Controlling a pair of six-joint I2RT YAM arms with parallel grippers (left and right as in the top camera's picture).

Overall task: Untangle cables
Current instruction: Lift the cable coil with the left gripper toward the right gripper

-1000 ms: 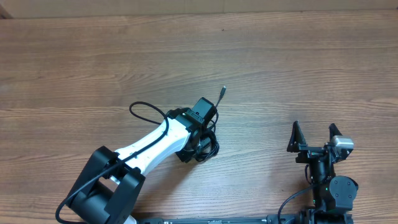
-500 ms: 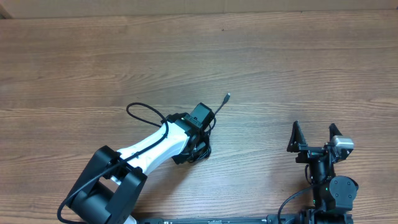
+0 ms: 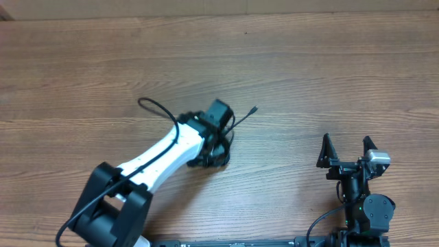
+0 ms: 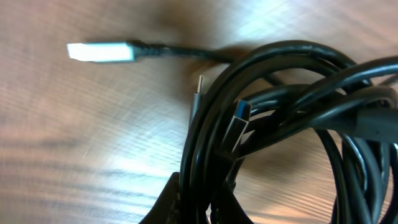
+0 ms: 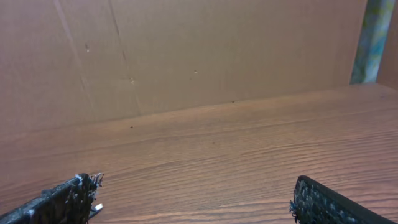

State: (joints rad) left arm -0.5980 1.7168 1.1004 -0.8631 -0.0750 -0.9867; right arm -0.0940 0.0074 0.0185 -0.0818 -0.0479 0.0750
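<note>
- The left fingers (image 4: 163,209) are clamped shut on the cables (image 4: 280,81), a tangled black bundle lying on the table (image 3: 309,62).
- A silver-tipped plug (image 4: 99,51) sticks out beyond the cables.
- The right fingers (image 3: 324,147) are spread wide, well apart from the cables.

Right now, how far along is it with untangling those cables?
Barely started. Done: nothing is separated yet; the cables are one tangled bundle on the wooden table, with only a silver plug poking out. In hand: the left fingers are closed on the bundle. Still to do: pulling every cord apart; the right fingers wait open, holding nothing.
</note>
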